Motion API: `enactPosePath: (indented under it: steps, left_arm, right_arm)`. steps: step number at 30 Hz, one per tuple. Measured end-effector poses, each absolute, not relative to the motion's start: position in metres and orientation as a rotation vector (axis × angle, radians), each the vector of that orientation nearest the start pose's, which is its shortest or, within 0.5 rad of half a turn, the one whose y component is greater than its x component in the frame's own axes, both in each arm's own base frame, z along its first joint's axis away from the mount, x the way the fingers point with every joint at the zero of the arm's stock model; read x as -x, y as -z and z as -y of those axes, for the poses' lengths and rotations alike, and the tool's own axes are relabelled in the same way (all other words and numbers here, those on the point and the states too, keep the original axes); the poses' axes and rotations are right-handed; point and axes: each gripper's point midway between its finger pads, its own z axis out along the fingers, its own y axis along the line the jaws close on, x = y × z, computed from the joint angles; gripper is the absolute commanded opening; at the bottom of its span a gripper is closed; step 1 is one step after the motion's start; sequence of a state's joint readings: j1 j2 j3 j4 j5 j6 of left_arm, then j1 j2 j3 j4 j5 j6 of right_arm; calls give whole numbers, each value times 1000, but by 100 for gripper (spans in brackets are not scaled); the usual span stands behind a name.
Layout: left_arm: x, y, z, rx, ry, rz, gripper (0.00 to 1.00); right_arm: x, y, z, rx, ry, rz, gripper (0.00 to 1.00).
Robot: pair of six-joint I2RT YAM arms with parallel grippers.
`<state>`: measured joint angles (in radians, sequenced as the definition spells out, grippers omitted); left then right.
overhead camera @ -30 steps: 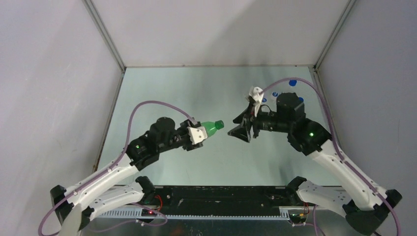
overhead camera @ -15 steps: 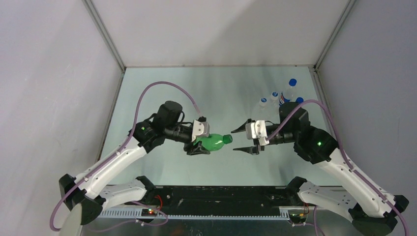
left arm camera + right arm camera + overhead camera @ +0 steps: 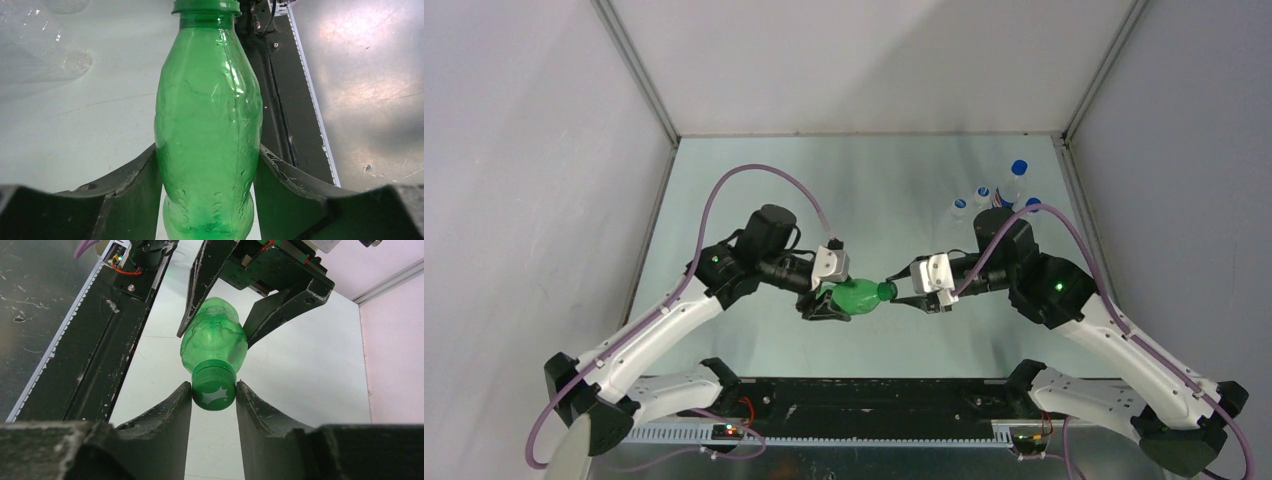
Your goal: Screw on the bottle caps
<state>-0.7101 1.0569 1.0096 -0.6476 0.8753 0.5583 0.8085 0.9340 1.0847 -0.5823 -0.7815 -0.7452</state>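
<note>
My left gripper (image 3: 829, 300) is shut on the body of a translucent green bottle (image 3: 856, 296), holding it on its side above the table with the neck pointing right. The left wrist view shows the bottle (image 3: 207, 125) pressed between both fingers. Its dark green cap (image 3: 886, 290) sits on the neck. My right gripper (image 3: 902, 290) faces it from the right, and both fingertips touch the sides of the cap (image 3: 214, 387). Clear colourless bottles stand at the back right of the table.
Several clear bottles with blue caps (image 3: 1018, 180) stand at the back right of the table. The black base rail (image 3: 874, 395) runs along the near edge. Grey walls close in the left, back and right sides.
The left arm turned the green bottle and moved it a little toward the near edge. The right gripper turned, moved a little toward the near edge, and is closing its jaws on the cap.
</note>
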Motion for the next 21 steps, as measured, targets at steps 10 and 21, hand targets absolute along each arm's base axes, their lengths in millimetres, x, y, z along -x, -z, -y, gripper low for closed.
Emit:
enactPosePath:
  steps: [10, 21]
  left_arm:
    - [-124, -234, 268, -1619, 1096, -1457, 0]
    - [-125, -219, 265, -1549, 981, -1500, 0]
  right_arm:
    - [-123, -298, -278, 1683, -825, -1031, 0]
    - [-132, -294, -296, 1517, -1024, -1377, 0]
